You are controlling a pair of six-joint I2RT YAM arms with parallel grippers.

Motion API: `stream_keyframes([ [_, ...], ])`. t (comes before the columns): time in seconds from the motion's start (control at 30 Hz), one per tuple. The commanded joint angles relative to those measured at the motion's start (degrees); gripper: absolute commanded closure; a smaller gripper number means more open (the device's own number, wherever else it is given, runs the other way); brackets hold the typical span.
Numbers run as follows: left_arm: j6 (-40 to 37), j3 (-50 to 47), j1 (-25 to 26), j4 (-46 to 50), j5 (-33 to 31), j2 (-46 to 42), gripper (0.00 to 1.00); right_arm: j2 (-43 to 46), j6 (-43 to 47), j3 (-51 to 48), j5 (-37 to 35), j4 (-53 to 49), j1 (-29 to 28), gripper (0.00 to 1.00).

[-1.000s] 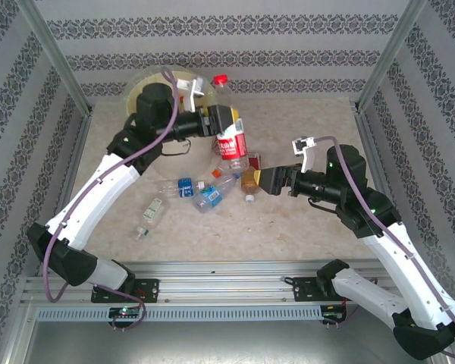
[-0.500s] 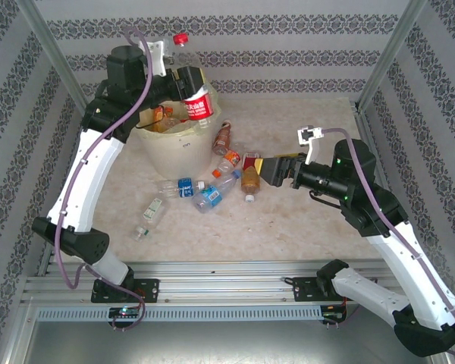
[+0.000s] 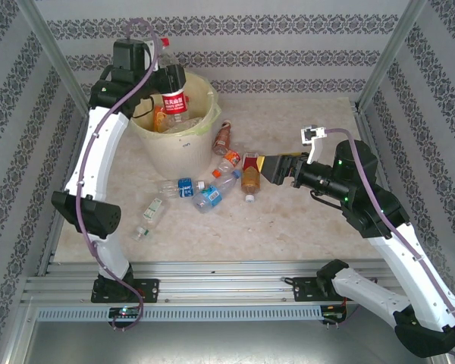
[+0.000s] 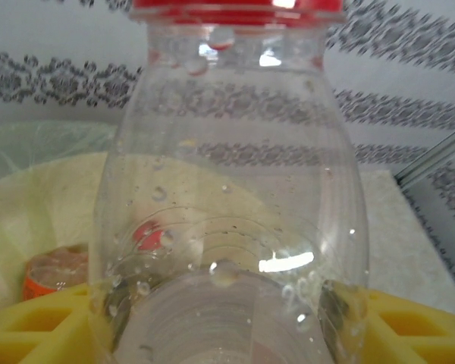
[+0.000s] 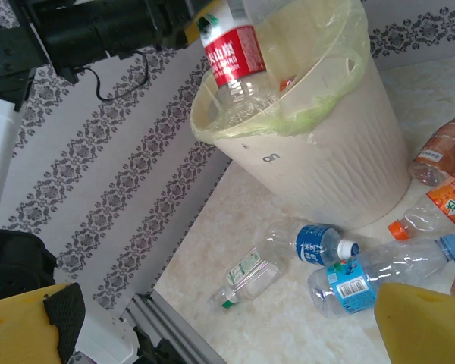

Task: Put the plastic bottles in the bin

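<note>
Red-label bottle (image 3: 174, 100) stands between left fingers (image 4: 30, 326) over bin (image 3: 171, 153).

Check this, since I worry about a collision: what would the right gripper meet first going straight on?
Probably the bin ahead of the open right gripper. The gripper sits well above the amber-filled bottle, so it would likely pass over it.
</note>
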State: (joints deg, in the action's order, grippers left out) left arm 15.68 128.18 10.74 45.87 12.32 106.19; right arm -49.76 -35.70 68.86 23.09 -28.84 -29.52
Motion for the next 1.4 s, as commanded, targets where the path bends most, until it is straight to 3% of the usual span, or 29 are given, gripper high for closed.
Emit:
stream_keyframes([
  [0.0, -2.2, 1.2, -0.7, 5.6, -1.0, 1.7, 0.34, 0.3, 0.1, 0.1, -1.7, -0.9, -0.6, 0.02],
  [0.27, -2.4, -6.4, -0.8, 4.5, -1.1, 2.9, 0.34, -1.1, -0.8, -0.2, -3.0, -3.7, -0.8, 0.02],
  [0.6, -1.1, -6.5, -0.8, 5.4, -0.9, 2.0, 0.07, -0.5, -1.2, -1.5, -4.1, -4.4, -0.9, 0.02],
  [0.77, -0.3, -4.0, -0.8, 6.1, 0.5, 0.1, 0.04, 0.2, -1.4, -2.1, -4.5, -4.6, -0.9, 0.02],
  [1.1, -3.3, -9.2, -0.8, 7.7, 3.8, -10.8, 0.00, 1.4, -1.1, -2.3, -4.9, -5.7, -0.9, 0.02],
  [1.37, -4.0, -29.3, -0.6, 4.5, 9.3, -27.2, 0.00, 1.2, 0.0, -1.9, -2.8, -6.5, -0.9, 0.02],
])
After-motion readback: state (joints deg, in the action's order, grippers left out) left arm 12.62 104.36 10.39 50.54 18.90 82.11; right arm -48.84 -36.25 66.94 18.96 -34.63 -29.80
